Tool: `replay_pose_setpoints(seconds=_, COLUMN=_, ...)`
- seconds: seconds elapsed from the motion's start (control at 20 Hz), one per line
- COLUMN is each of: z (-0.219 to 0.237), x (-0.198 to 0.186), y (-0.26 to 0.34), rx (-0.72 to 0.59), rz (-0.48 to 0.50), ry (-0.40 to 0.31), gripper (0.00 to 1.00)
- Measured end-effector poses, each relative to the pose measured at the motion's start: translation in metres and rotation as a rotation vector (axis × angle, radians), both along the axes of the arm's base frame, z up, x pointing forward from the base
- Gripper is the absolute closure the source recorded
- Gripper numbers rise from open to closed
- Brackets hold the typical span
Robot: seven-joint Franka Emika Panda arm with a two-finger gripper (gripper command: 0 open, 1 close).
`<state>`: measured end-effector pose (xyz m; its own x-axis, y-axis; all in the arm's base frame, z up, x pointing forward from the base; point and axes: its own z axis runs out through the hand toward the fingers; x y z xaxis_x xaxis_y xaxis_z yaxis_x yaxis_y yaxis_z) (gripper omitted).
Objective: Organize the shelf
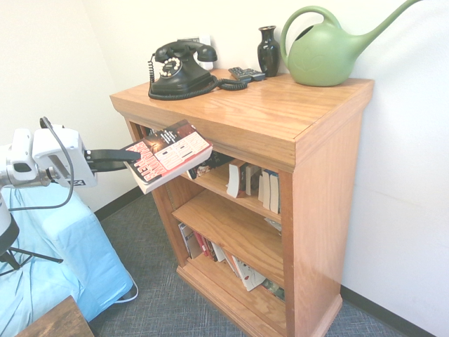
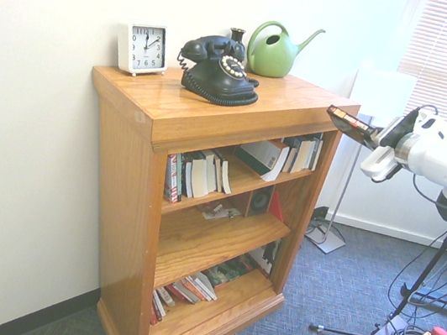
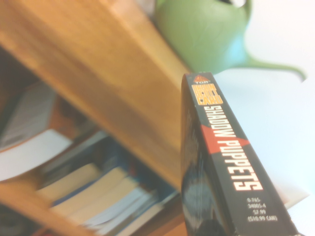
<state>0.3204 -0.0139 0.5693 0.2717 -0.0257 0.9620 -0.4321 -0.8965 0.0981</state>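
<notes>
The shelf [image 1: 273, 116] [image 2: 131, 187] is a waist-high oak bookcase with books leaning and lying untidily on its three tiers. My gripper [image 1: 132, 159] [image 2: 375, 137] is shut on a red, white and black paperback book [image 1: 169, 154] [image 2: 348, 122]. It holds the book roughly flat in the air, just outside the front corner of the shelf, level with the overhanging top. In the wrist view the book's black spine [image 3: 221, 162] stands close before the shelf's top edge [image 3: 98, 69]. Leaning books [image 3: 93, 191] show on the top tier below.
On the shelf top stand a black rotary telephone [image 1: 179, 69] [image 2: 218, 69], a dark vase [image 1: 268, 50], a remote [image 1: 246, 73], a green watering can [image 1: 326, 53] [image 2: 274, 51] and a white clock [image 2: 143, 48]. A blue-covered object [image 1: 63, 260] sits beneath the arm.
</notes>
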Motion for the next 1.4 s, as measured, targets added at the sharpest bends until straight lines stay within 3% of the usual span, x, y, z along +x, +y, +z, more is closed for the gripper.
replay_pose_setpoints(seconds=0.25, z=-0.039, x=0.005, y=0.020, rx=0.125, rz=0.056, ry=0.108, gripper=1.00)
replay_pose_setpoints(seconds=0.6, z=-0.083, x=0.041, y=0.041, rx=0.231, rz=0.155, ry=0.254, gripper=1.00)
replay_pose_setpoints(seconds=1.4, z=-0.104, x=0.133, y=0.082, rx=0.458, rz=0.287, ry=0.242, gripper=1.00)
